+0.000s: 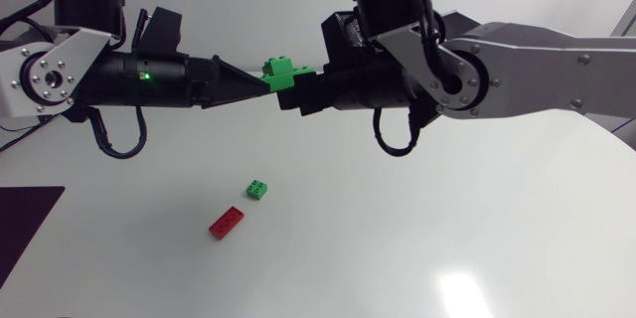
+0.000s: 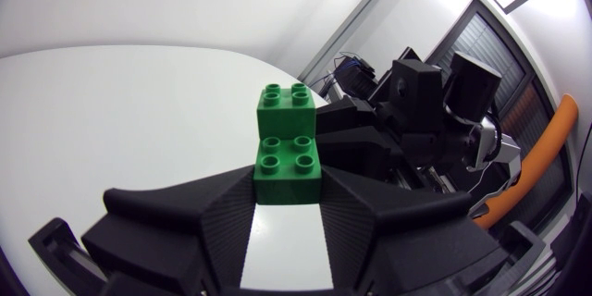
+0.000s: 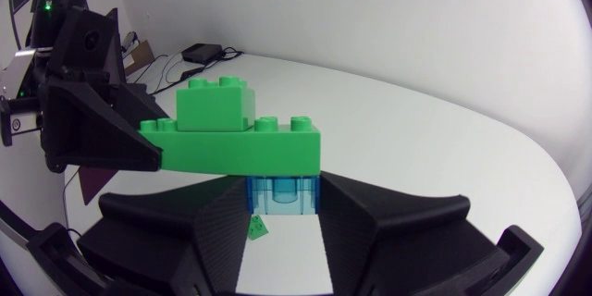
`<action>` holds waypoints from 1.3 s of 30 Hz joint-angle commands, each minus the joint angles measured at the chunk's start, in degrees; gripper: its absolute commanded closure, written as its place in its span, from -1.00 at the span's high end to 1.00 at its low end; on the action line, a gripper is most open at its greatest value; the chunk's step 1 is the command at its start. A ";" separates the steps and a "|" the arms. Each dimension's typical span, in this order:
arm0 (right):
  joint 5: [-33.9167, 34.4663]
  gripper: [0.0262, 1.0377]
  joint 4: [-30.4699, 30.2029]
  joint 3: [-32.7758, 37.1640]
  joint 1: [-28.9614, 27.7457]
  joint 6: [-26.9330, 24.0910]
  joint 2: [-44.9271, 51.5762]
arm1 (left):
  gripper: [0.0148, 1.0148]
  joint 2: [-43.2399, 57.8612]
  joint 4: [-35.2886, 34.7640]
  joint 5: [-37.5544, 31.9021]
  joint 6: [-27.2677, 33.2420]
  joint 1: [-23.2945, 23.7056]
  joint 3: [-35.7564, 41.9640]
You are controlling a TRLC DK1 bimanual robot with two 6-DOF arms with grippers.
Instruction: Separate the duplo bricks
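Note:
A stack of duplo bricks (image 1: 281, 72) hangs in the air between my two arms above the table. It is a long green brick (image 3: 242, 148) with a small green brick (image 3: 217, 106) on top and a clear blue brick (image 3: 282, 194) beneath one end. My left gripper (image 1: 260, 83) is shut on the far end of the long green brick (image 2: 289, 162). My right gripper (image 3: 282, 208) is shut on the blue brick, its fingers pressing from both sides. In the head view the two grippers (image 1: 298, 87) meet tip to tip.
A loose small green brick (image 1: 257, 190) and a red brick (image 1: 227, 222) lie on the white table below the stack. A dark mat (image 1: 25, 229) covers the table's front left corner.

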 commanded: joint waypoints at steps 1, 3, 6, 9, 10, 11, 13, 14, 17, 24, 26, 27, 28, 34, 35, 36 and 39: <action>1.19 -0.56 1.75 -0.47 -0.58 -1.41 -0.11 | -0.35 -1.41 -0.02 1.34 -0.86 -0.34 -1.65; 1.80 -0.58 2.02 -1.44 -0.58 -2.73 -0.64 | -0.35 -1.41 -0.11 1.43 -0.86 -0.34 -1.56; 2.51 -0.58 2.55 -3.28 -0.05 -5.46 -2.22 | -0.35 -1.41 -0.90 1.87 -0.86 -0.25 -0.68; 4.53 -0.59 3.25 -5.22 1.09 -8.80 -3.63 | -0.35 -1.24 -2.57 2.92 -0.78 0.10 0.81; 5.41 -0.59 3.95 -5.92 1.45 -9.59 -3.98 | -0.35 -1.24 -3.10 3.36 -0.69 0.27 1.34; 5.85 -0.59 3.95 -6.45 1.62 -10.38 -4.24 | -0.35 -1.06 -3.53 3.80 -0.69 0.36 1.78; 7.52 -0.59 4.04 -7.41 2.59 -12.22 -4.42 | -0.35 -0.71 -4.59 4.24 -0.34 0.45 2.57; 8.57 -0.59 4.48 -8.20 3.20 -13.37 -4.68 | -0.35 -0.71 -4.94 4.42 -0.16 0.45 2.83; 11.56 -0.59 7.20 -10.58 4.61 -15.74 -5.56 | -0.35 -0.98 -5.47 4.42 0.28 0.45 3.10; 8.31 -0.59 7.91 -15.06 -1.81 -12.84 -8.29 | -0.34 -3.44 -5.29 4.33 3.36 3.70 1.08; 7.17 -0.59 8.61 -16.47 -4.79 -11.17 -8.55 | -0.33 -3.61 -5.29 4.33 4.32 4.41 0.64; 6.64 -0.59 9.14 -17.17 -6.11 -10.38 -8.46 | -0.33 -3.61 -5.29 4.33 4.76 4.93 0.46; 6.20 -0.59 10.28 -18.05 -7.26 -9.85 -8.11 | -0.33 -3.70 -5.20 4.33 5.11 5.20 0.20; 6.29 -0.59 19.24 -22.97 -8.57 -9.06 -2.84 | -0.33 -3.79 -5.12 3.80 6.17 5.11 -1.21; 6.81 -0.59 21.27 -23.67 -8.57 -9.06 -1.43 | -0.33 -3.88 -5.12 3.71 6.26 4.93 -1.38; 7.17 -0.59 22.76 -24.11 -8.57 -9.15 -0.29 | -0.33 -3.88 -5.12 3.63 6.26 4.84 -1.56; 7.61 -0.59 25.92 -24.82 -8.57 -9.32 3.67 | -0.33 -4.31 -5.29 3.54 6.34 4.76 -2.09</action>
